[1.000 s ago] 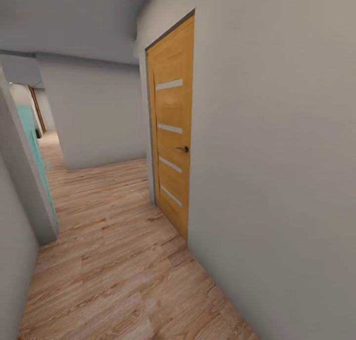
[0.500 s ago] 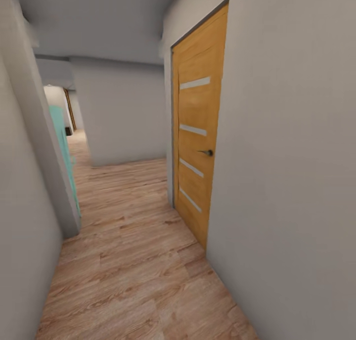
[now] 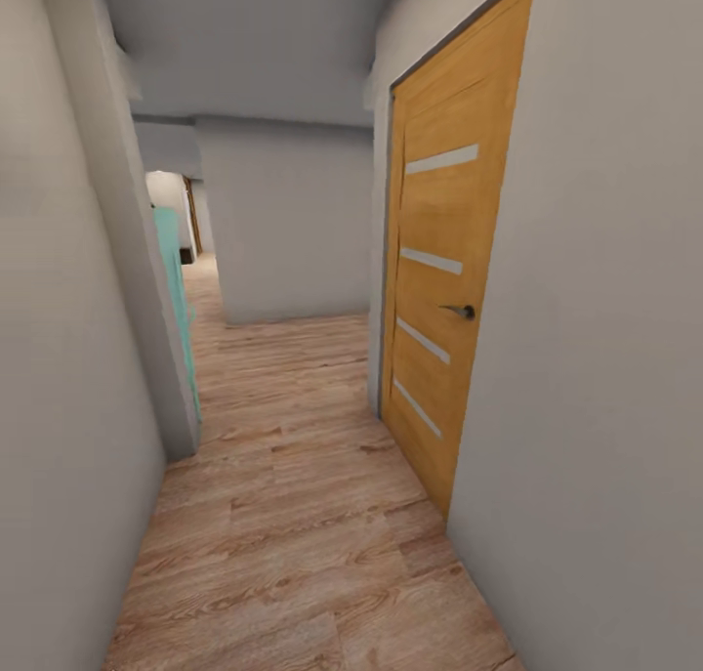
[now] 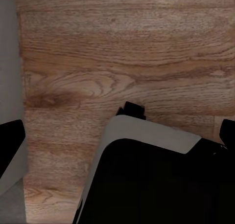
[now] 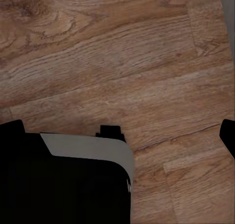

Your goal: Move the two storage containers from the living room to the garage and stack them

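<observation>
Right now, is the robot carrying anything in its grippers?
Nothing is held: both wrist views look down past empty finger gaps at bare wood floor, in a hallway beside a wooden door.

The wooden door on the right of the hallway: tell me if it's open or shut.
Shut. The wooden door sits flush in its frame along the right wall, with no gap showing, and its handle is level.

A light, matt wood-plank floor (image 3: 293, 515) with visible grain fills the lower frame. At right, an orange-brown smooth wooden door (image 3: 444, 290) carries pale strips. Plain grey walls (image 3: 605, 358) look matt.
</observation>
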`<state>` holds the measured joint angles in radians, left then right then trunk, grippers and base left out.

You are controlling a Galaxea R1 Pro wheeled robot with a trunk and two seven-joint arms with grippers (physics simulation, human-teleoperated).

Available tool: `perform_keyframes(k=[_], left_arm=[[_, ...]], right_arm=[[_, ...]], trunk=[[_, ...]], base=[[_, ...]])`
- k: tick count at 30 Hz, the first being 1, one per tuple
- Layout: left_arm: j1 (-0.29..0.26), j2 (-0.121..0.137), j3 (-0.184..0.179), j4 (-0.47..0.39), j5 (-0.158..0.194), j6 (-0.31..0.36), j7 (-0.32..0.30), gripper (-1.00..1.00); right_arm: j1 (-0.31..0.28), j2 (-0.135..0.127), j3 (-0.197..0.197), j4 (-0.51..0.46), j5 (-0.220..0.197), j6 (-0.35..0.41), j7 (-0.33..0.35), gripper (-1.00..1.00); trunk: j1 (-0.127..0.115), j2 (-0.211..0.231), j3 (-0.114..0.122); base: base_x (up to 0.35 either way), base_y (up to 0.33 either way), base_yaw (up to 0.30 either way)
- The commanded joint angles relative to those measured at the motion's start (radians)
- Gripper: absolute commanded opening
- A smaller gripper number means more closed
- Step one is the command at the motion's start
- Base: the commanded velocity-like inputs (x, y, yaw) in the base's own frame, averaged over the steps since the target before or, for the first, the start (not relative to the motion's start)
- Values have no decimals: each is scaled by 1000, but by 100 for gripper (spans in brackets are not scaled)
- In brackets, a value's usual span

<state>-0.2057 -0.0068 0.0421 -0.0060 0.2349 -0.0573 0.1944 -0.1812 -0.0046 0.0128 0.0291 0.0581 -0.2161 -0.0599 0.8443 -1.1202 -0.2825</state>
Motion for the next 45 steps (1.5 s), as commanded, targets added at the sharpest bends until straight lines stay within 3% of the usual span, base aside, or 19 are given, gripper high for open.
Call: perform_keyframes(k=[1, 26, 45], left_arm=[[-1, -1, 4, 1, 3, -4, 2, 100], [-1, -1, 4, 1, 1, -4, 1, 100], [-1, -2, 2, 2, -2, -3, 0, 100]], right_arm=[[-1, 0, 1, 3, 6, -5, -5, 100], [-1, 1, 1, 4, 6, -5, -5, 100], [-1, -1, 1, 3, 6, 6, 10, 100]], trunk=[[1, -1, -1], [1, -1, -1], [1, -1, -1]], base=[[239, 0, 269], [239, 0, 267], [302, 0, 21]])
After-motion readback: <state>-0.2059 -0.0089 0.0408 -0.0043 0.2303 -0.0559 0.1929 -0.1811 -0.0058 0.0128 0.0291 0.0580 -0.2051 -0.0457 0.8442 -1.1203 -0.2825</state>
